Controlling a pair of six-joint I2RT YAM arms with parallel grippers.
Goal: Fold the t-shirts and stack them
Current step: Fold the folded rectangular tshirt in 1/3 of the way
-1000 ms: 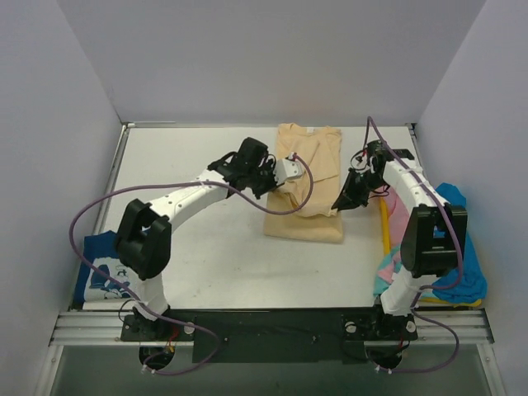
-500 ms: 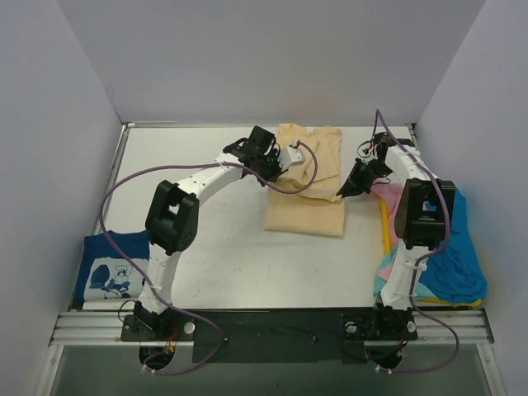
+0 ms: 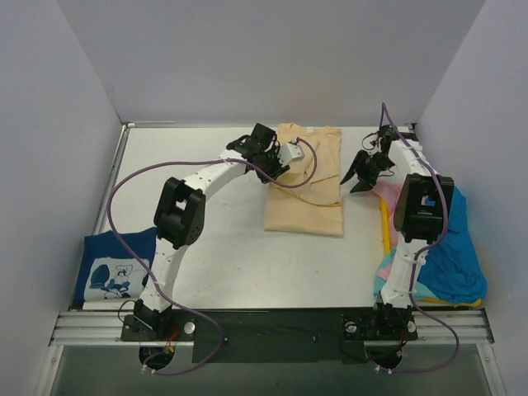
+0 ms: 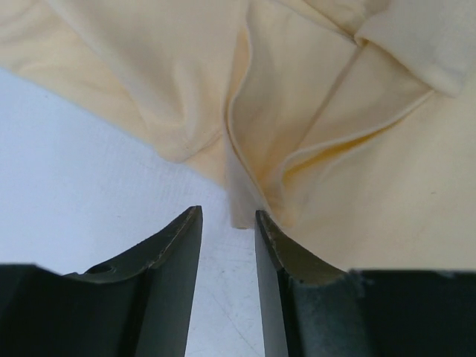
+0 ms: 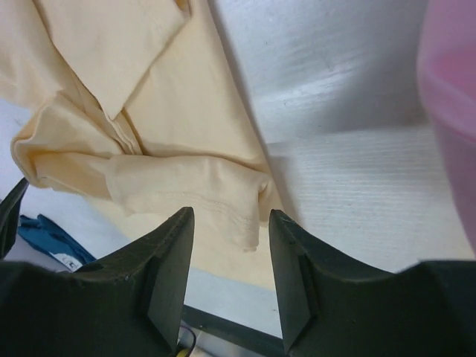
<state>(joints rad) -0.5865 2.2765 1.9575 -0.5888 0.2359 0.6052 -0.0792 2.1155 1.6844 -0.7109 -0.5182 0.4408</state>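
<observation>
Tan t-shirt (image 3: 304, 198) lies partly folded at the far middle of the white surface (image 3: 206, 247). Left hand (image 4: 227, 216), fingers slightly parted, hovers at its left edge holding nothing; right hand (image 5: 227, 219), spread wider, at its right edge, likewise empty.

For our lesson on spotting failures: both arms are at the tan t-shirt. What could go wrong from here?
1. The left end effector, open, sits at a bunched corner of the tan t-shirt; closing may catch only one layer.
2. The right end effector, also open, is close to the pink t-shirt and might drag it along.
</observation>
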